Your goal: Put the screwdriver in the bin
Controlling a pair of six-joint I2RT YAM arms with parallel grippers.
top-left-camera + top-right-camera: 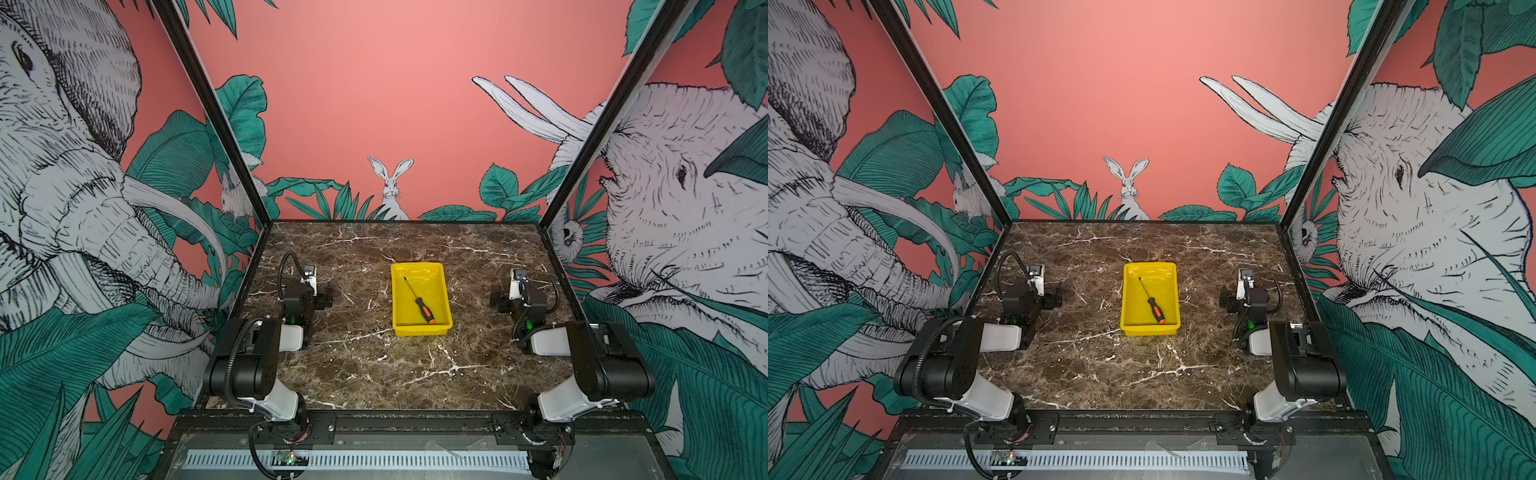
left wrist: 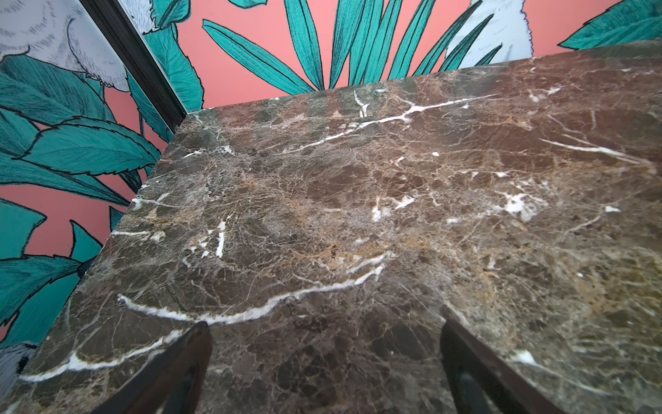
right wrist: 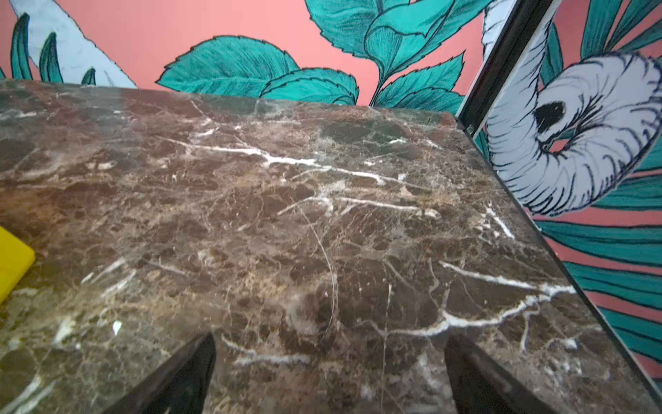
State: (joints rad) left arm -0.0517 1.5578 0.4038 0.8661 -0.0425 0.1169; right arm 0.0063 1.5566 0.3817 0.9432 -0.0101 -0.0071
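Observation:
The screwdriver (image 1: pixel 419 300) (image 1: pixel 1152 301), with its black-and-orange handle and thin dark shaft, lies slantwise inside the yellow bin (image 1: pixel 417 266) (image 1: pixel 1149 266), handle toward the near right corner. The bin stands at mid-table in both top views. The left arm (image 1: pixel 297 299) rests folded well to the left of the bin and the right arm (image 1: pixel 524 300) well to the right, neither touching it. My left gripper (image 2: pixel 323 322) is open over bare marble. My right gripper (image 3: pixel 330 336) is open too, nothing between its fingers. A yellow corner of the bin (image 3: pixel 10 265) shows in the right wrist view.
The brown marble table (image 1: pixel 374 365) is walled in by printed jungle panels at the back and on both sides, with black corner posts (image 1: pixel 216 120). A black rail (image 1: pixel 415 419) with the arm bases runs along the near edge.

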